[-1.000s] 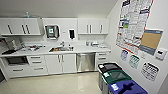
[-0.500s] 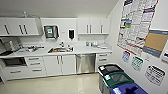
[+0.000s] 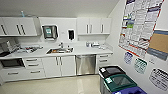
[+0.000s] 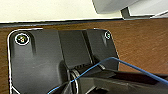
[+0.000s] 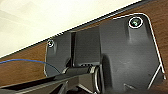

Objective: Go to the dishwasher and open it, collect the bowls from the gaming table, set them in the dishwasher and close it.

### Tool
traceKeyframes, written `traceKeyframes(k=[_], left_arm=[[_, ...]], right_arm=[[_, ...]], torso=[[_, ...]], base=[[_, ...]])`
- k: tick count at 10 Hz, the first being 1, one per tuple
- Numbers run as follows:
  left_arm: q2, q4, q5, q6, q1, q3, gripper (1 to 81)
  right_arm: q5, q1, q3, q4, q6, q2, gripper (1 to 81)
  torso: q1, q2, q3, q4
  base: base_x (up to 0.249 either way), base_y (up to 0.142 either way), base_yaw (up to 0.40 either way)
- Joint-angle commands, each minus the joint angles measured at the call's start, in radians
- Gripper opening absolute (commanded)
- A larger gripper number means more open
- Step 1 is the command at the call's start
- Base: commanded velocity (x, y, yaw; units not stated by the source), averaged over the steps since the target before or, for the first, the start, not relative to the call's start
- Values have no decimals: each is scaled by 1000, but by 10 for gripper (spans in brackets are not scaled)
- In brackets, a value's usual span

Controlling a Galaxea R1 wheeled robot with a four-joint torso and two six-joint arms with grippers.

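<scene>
The dishwasher [image 3: 85,64] is a brushed steel panel under the white counter, to the right of the sink, and its door is closed. It stands across the floor from me, a little right of the middle of the head view. The bowls and the gaming table are out of view. In both wrist views I see my own dark plates over a brown surface and pale floor.
White cabinets [image 3: 58,66] with bar handles flank the dishwasher. A sink [image 3: 59,50] sits in the counter. Waste bins [image 3: 117,80] with black, green and blue lids stand at the near right against a wall of posters [image 3: 140,22]. Pale floor [image 3: 57,86] lies between me and the counter.
The kitchen counter and dishwasher look slightly larger and shifted in the head view, so the camera has moved a little closer. Nothing in the scene itself has moved.
</scene>
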Motion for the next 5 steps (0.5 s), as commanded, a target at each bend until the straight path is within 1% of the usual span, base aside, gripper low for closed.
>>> traceKeyframes(k=[1, 5], left_arm=[[-22, -2, 53, -1, -53, 17, 811], [-23, 1, 51, -3, -53, 17, 811]], right_arm=[[-42, 47, 11, -14, -3, -14, 811], [-42, 47, 11, -14, -3, -14, 811]], torso=[[0, 0, 0, 0], [0, 0, 0, 0]], base=[[132, 0, 0], [130, 0, 0]])
